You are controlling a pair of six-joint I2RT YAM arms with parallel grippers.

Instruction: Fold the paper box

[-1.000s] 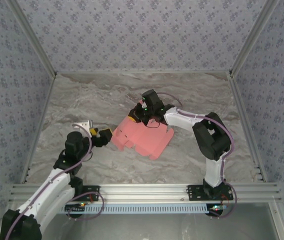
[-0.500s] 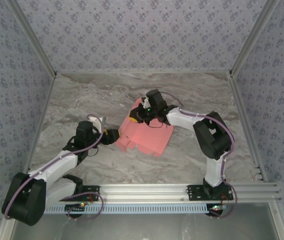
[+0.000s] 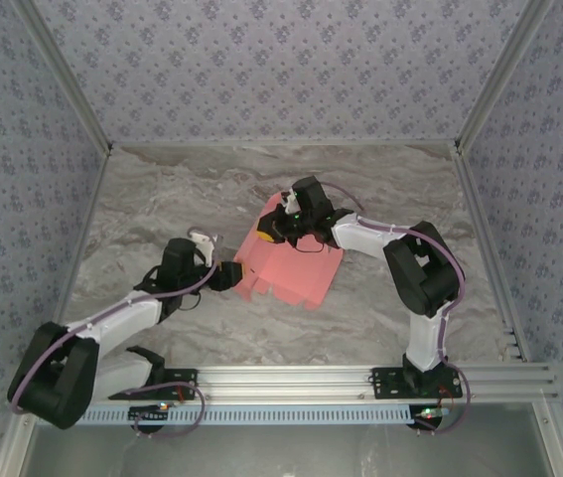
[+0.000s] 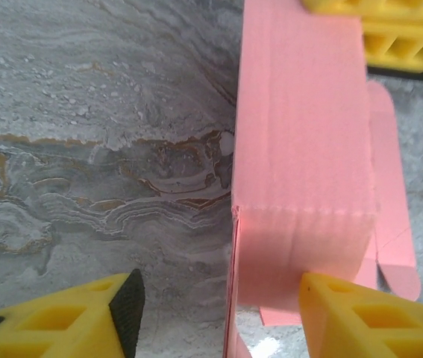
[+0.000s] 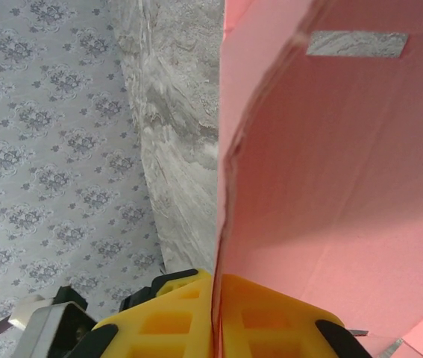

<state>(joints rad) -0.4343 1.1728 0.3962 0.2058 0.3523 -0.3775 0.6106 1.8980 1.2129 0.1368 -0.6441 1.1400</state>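
The paper box [image 3: 289,266] sits near the middle of the worktop [image 3: 142,219], a salmon-pink cut sheet that is partly folded, its notched flaps pointing towards the near edge. The right arm reaches in from the right side, and the right fingers [image 3: 283,227] are at the sheet's far edge. In the right wrist view, these right fingers [image 5: 215,313] are pressed together with the thin card clamped between them, so they are gripping the paper box [image 5: 345,186]. The card rises away from them as one broad panel, with a narrow slot [image 5: 356,43] cut through it near the top; grey marble shows through the slot. The left arm lies low along the left side of the worktop, and the left fingers [image 3: 227,276] are at the left edge of the sheet. In the left wrist view, the left fingers [image 4: 84,317] stand apart, open. The paper box [image 4: 301,149] lies in the gap between them, close against the right-hand finger, while bare worktop [image 4: 84,149] separates it from the left-hand one. There the box shows a flat panel with a crease running across it, an upright wall along its left side and a rounded flap [image 4: 392,224] lying flat on the marble at its right. The yellow right fingers [image 4: 390,33] are at the panel's far end.
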